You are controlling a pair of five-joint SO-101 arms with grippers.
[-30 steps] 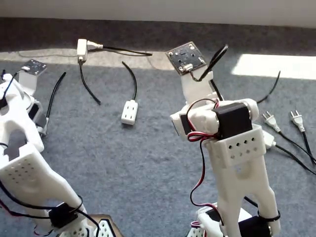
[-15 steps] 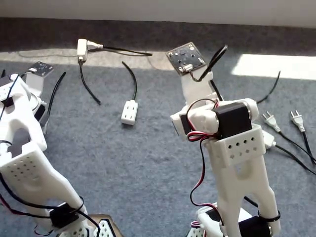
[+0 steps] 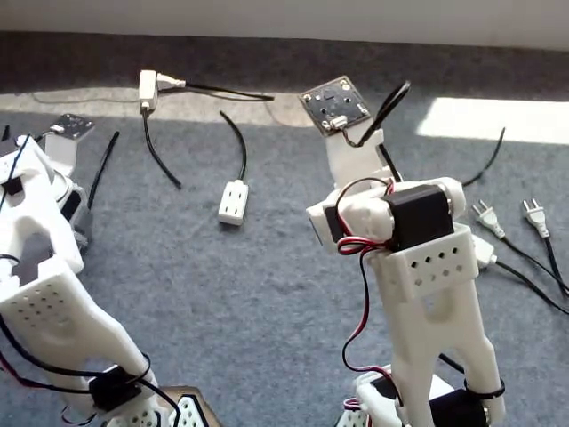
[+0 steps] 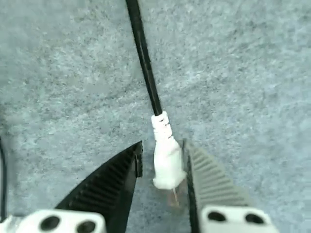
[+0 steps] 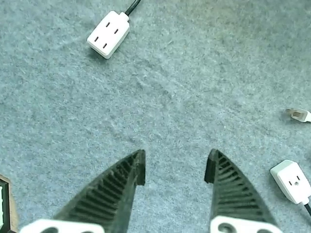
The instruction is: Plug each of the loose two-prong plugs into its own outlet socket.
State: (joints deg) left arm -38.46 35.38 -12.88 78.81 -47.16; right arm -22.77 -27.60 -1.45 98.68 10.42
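My left gripper (image 4: 163, 151) is partly open, straddling the white plug (image 4: 168, 162) on the carpet (image 4: 243, 73), not clamped. Its long axis runs along my fingers (image 4: 116, 179), prongs (image 4: 174, 196) toward my wrist, cord (image 4: 146, 63) leading away.

The middle of the carpet (image 3: 222, 294) gives wide room to pass. Toward the far edge a white socket (image 3: 233, 202) and its black cord (image 3: 243, 156) lie in the way. Two plugs (image 3: 484, 214) clutter the right edge.
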